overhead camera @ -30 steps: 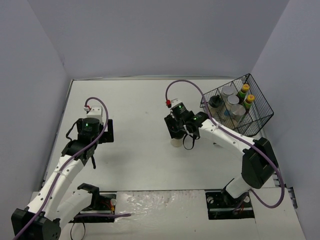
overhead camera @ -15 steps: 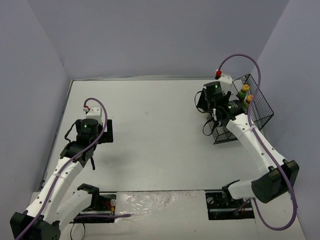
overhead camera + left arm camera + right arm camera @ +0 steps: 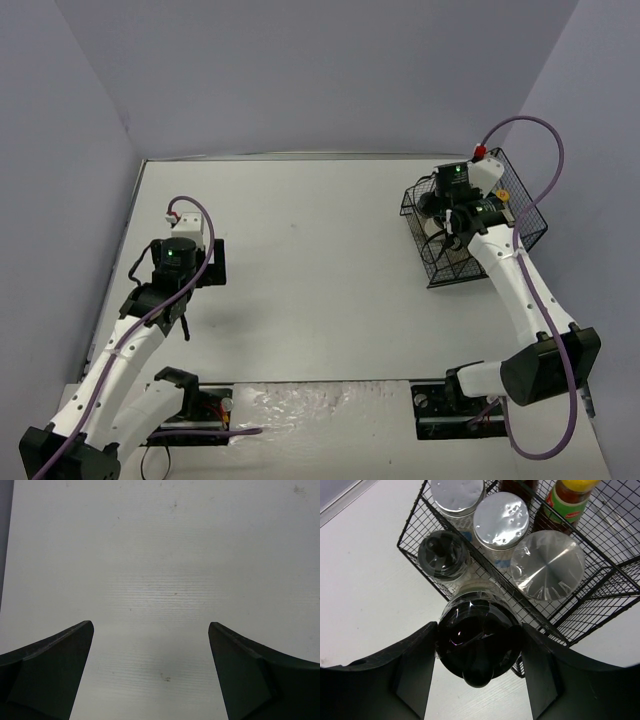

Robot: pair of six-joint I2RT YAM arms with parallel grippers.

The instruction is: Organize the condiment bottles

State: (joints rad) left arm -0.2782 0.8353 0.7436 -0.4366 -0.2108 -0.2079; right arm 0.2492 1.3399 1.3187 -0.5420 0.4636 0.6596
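Observation:
My right gripper [image 3: 479, 646] is shut on a black-lidded beige jar [image 3: 478, 630] and holds it over the near-left edge of the black wire basket [image 3: 605, 575]. In the basket stand another black-lidded jar [image 3: 443, 556], three silver-lidded shakers [image 3: 456, 492] [image 3: 501, 512] [image 3: 548, 565] and a dark sauce bottle with a yellow cap [image 3: 571, 502]; a second dark bottle [image 3: 517, 485] is cut off by the frame. In the top view the right gripper [image 3: 447, 215] hangs over the basket's left part [image 3: 520, 238]. My left gripper [image 3: 150, 635] is open and empty over bare table.
The basket stands at the far right of the white table [image 3: 300, 250], close to the right wall. The left arm [image 3: 180, 265] hovers near the left wall. Grey walls enclose the table on three sides.
My right arm has carried the black-lidded jar from the middle of the table rightward and back to the basket. The left arm has barely moved.

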